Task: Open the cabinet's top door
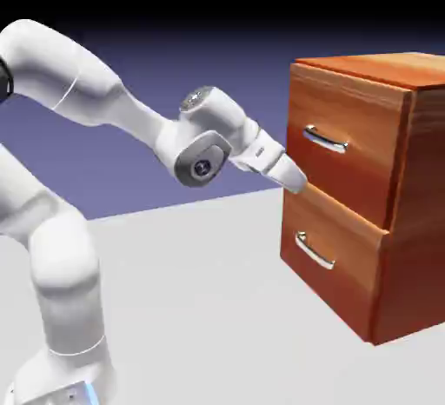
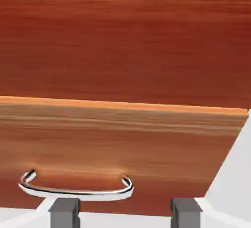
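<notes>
Approach step: gripper (image 1: 298, 182) had its fingers apart and held nothing, sitting just short of the cabinet (image 1: 417, 212) front, about level with the seam between the two fronts. The top door (image 1: 343, 147) looked shut beyond it, handle (image 1: 326, 140) untouched. Judged next move: rise to that handle, straddle it, close, pull.

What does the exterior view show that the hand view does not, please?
Only the exterior view shows the white arm, the table and the whole cabinet with both handles, the top door's handle above. Only the hand view shows the two grey fingertips standing apart, one silver handle just above them. Both show reddish-brown wood-grain fronts.
</notes>
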Robot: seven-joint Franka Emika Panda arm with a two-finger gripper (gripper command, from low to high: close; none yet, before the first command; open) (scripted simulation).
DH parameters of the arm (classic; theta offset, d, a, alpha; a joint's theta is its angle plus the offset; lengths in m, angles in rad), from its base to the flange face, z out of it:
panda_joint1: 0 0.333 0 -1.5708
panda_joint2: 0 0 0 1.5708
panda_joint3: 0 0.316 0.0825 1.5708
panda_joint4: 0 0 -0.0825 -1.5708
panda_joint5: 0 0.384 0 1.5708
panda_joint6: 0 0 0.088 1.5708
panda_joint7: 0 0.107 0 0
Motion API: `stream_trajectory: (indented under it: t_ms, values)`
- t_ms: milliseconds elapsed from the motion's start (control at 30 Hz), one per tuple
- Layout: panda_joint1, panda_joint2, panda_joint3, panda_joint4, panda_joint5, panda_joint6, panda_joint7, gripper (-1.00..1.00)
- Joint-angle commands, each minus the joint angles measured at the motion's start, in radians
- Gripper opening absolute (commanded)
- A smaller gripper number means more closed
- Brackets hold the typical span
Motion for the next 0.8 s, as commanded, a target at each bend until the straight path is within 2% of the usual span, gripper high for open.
stream_trajectory:
  t_ms: [0,767]
  values:
    - [-0.017,-0.008,0.019,0.005,0.044,-0.006,-0.004,0.0]
    - [-0.419,-0.202,0.449,0.125,1.044,-0.152,-0.095,0.0]
